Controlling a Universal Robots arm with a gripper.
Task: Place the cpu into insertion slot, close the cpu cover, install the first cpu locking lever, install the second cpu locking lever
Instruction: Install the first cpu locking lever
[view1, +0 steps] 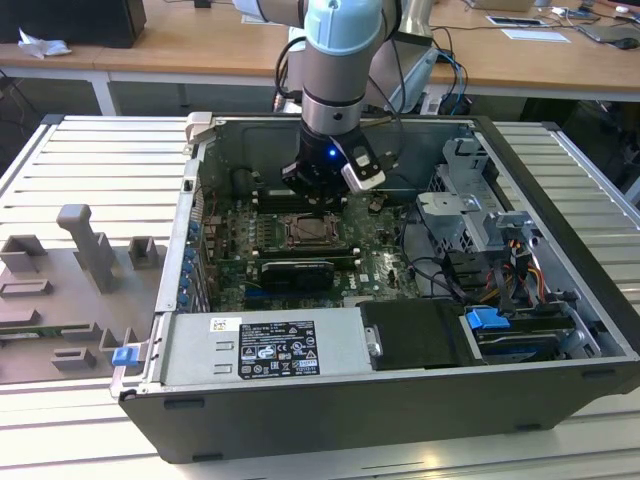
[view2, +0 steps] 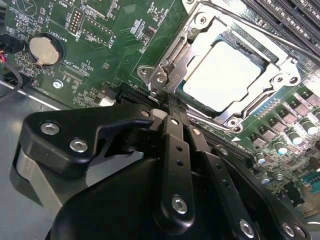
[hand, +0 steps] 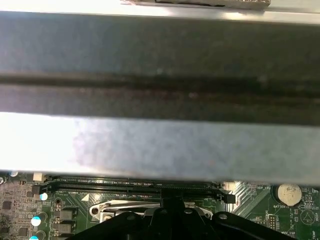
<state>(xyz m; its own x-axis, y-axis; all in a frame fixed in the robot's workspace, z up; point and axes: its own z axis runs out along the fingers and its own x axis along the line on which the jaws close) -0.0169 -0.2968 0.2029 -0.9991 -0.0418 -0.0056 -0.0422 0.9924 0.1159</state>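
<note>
My gripper (view1: 322, 192) hung low inside the open computer case (view1: 560, 330), just over the green motherboard (view1: 375, 262) and at the twelve o'clock edge of the insertion slot (view1: 309, 232) in the exterior view. In the second wrist view my gripper's (view2: 167, 112) black fingers (view2: 175, 150) lay pressed together with no gap that I could see between them, their tips coming to a point right at the corner of the socket's metal frame; whether they pinched anything there I could not tell.

The cpu (view2: 222, 75) sat flat in the insertion slot (view2: 182, 55), its pale silvery face turned up. The cpu cover (view2: 277, 80) lay down over it, the silvery frame ringing the chip's edges. A thin locking lever (view2: 277, 37) ran along the frame's side toward two o'clock from the chip, next to the long black memory slots (view2: 295, 20).

A round coin battery (view2: 44, 49) sat on the board at about nine o'clock from the socket in that same view. In the first wrist view the case's grey wall (hand: 160, 145) loomed close, with memory slots (hand: 130, 187) and the battery (hand: 288, 192) beneath it.

In the exterior view the power supply (view1: 265, 345) lay at six o'clock from the socket, and a grey fixture (view1: 85, 250) stood well apart at nine o'clock, outside the case.
</note>
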